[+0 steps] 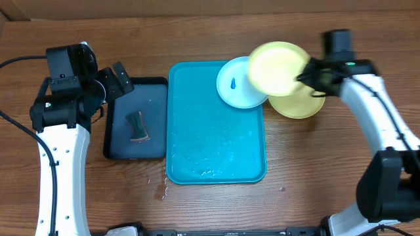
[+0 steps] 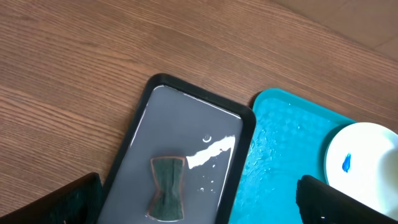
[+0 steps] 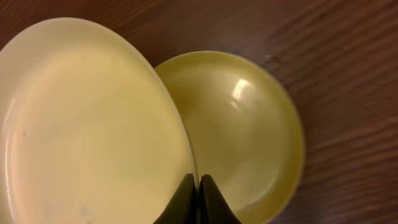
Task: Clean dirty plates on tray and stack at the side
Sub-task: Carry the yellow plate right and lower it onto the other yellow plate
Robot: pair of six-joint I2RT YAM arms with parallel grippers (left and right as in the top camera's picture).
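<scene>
The wet turquoise tray (image 1: 210,151) lies at the middle of the counter (image 1: 315,170). Left of it, a black tray (image 1: 154,111) holds a sponge (image 1: 137,126). The left claw (image 1: 113,80) hangs over the black tray's far end, jaws wide and empty. One yellow-green plate (image 1: 303,107) rests on the counter just right of the turquoise tray. The light blue plate (image 1: 230,92), blue-smudged, sits at that tray's far right corner. The right claw (image 1: 306,74) grips the rim of a second yellow-green plate (image 1: 275,65), tilted above both.
</scene>
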